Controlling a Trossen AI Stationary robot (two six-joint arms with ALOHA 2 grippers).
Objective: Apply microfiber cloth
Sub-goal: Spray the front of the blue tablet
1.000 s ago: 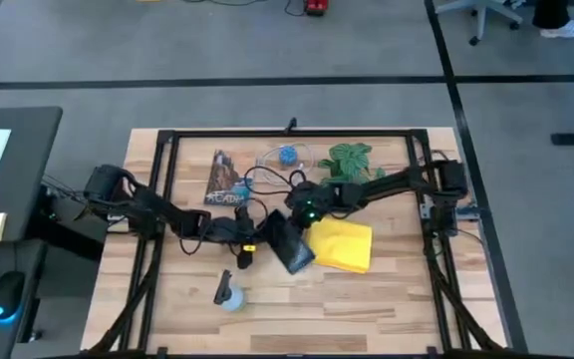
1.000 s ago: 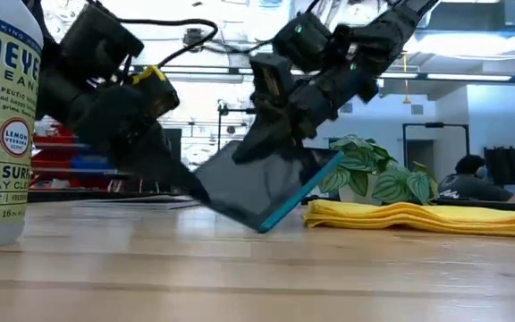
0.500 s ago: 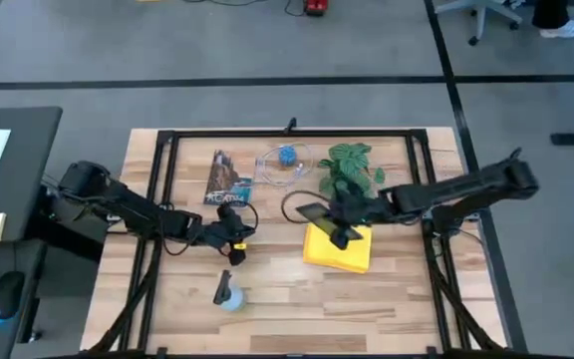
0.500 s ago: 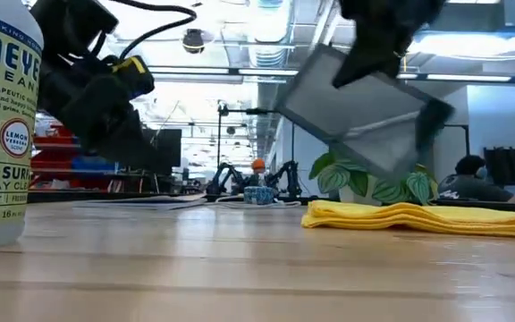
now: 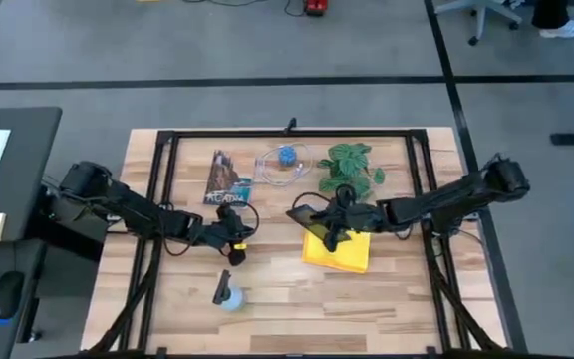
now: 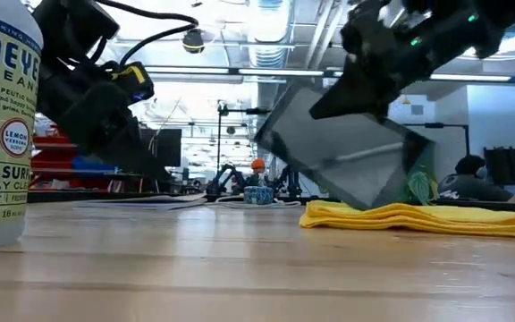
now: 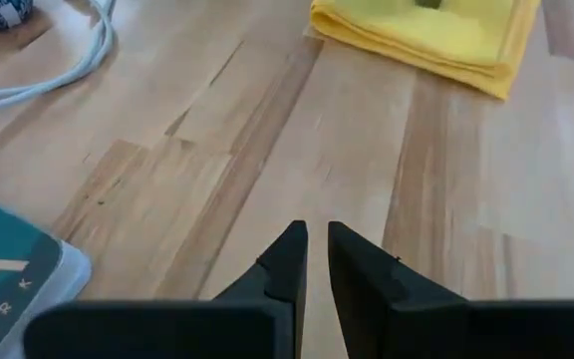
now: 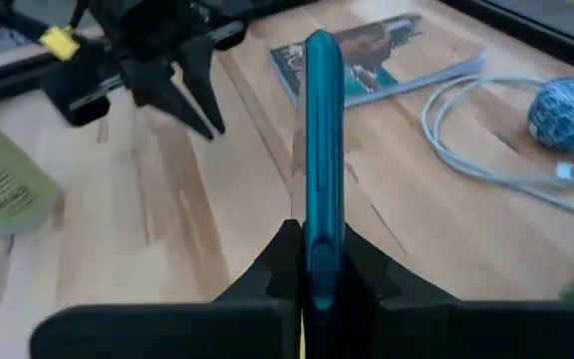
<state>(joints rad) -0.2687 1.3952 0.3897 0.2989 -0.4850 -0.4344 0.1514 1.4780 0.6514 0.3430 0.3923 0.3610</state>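
Note:
The yellow microfiber cloth lies folded flat on the table right of centre, also seen in the low view. Above its left part my right gripper is shut on a dark tablet with a teal back edge. The tablet is tilted, and its lower corner sits at the cloth's top; I cannot tell whether they touch. My left gripper hovers left of centre, shut and holding nothing, with the cloth well ahead of it. My right gripper pinches the tablet's teal edge between its two fingers, one on each flat face. The arm reaches in from the table's right side. The tablet stands out ahead of the fingers, tilted, with its lower corner down at the cloth.
A spray bottle stands near the front left. A magazine, a blue ball, a white cable and a potted plant sit along the far side. A black frame borders the table.
My right gripper has lifted the tablet off the table centre and carried it toward the right, over the yellow cloth. It then lowered the tablet until its corner reached the cloth. My left gripper has drawn back a little toward the table's left edge, clear of the tablet.

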